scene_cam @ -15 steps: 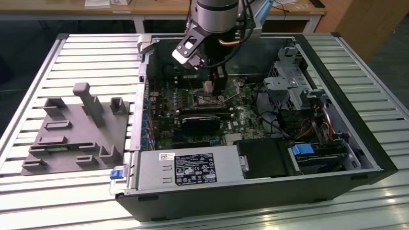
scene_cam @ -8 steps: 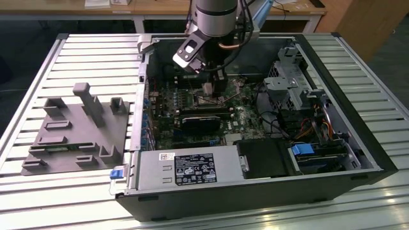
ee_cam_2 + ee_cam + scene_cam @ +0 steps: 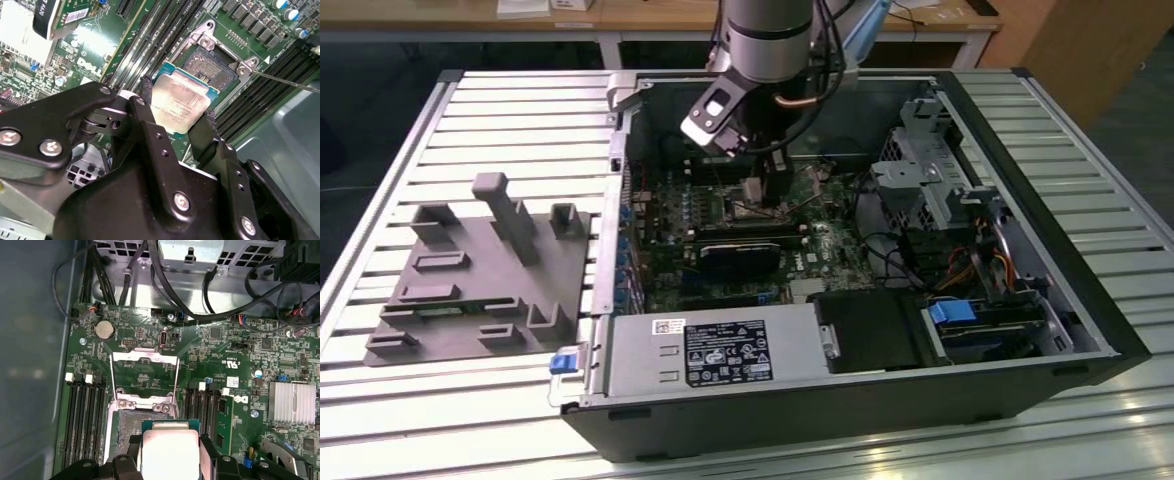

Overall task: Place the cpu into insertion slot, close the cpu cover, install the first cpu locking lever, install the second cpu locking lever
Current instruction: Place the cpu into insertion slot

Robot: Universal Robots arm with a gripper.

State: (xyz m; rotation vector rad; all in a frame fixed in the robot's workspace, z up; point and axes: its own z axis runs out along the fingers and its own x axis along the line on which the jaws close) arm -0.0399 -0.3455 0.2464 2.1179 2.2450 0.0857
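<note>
My gripper (image 3: 177, 104) is shut on the cpu (image 3: 181, 100), a pale silver square chip clamped by its edges between two black fingers (image 3: 145, 92). The chip hangs tilted, just above and beside the insertion slot (image 3: 212, 59), whose dark centre is bare. In the first wrist view the cpu (image 3: 170, 452) overlaps the near edge of the insertion slot (image 3: 127, 424). The cpu cover (image 3: 144, 357) stands swung open behind the slot. A thin locking lever (image 3: 287, 81) sticks out free. In the exterior view the gripper (image 3: 751, 192) is low inside the computer case over the green motherboard (image 3: 834, 245).
Long black memory slots (image 3: 85, 415) flank the socket on both sides. A black fan card (image 3: 736, 258) lies close in front of it, with a power supply (image 3: 707, 350) nearer. Cables and a drive cage (image 3: 934, 180) crowd the exterior view's right. A grey fixture (image 3: 480, 270) sits outside the case.
</note>
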